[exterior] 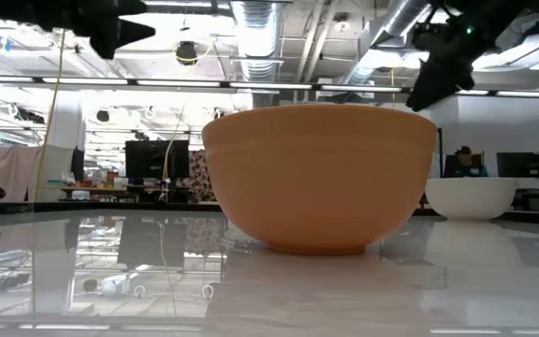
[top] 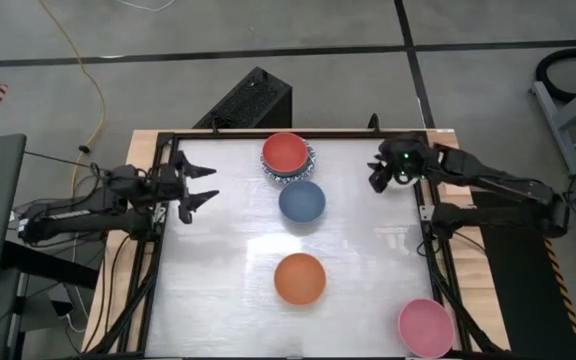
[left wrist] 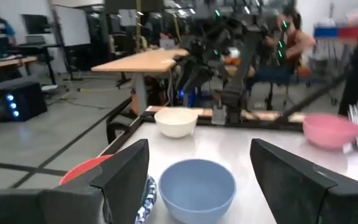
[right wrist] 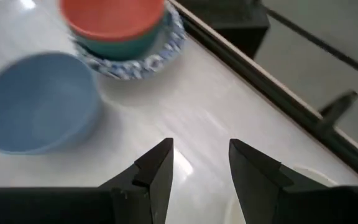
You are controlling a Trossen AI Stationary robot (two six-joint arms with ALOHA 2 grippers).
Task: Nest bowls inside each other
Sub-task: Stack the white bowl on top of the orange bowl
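Note:
At the table's far middle a red bowl point(top: 286, 151) sits nested in a teal bowl point(right wrist: 124, 43), which sits in a blue-patterned bowl point(right wrist: 160, 51). A blue bowl point(top: 302, 201) stands just nearer. An orange bowl point(top: 300, 278) rests at the near middle and a pink bowl point(top: 426, 326) at the near right corner. A cream bowl point(left wrist: 176, 121) stands at the far right, hidden under my right arm in the high view. My left gripper point(top: 203, 186) hangs open above the far left of the table. My right gripper point(top: 379, 173) hangs open above the far right, tipped downward.
A black frame point(top: 168, 135) runs around the white tabletop, and both arm bases stand on its sides. Bare tabletop point(top: 218, 290) lies at the near left and between the orange and pink bowls. A black box point(top: 251, 100) sits past the far edge.

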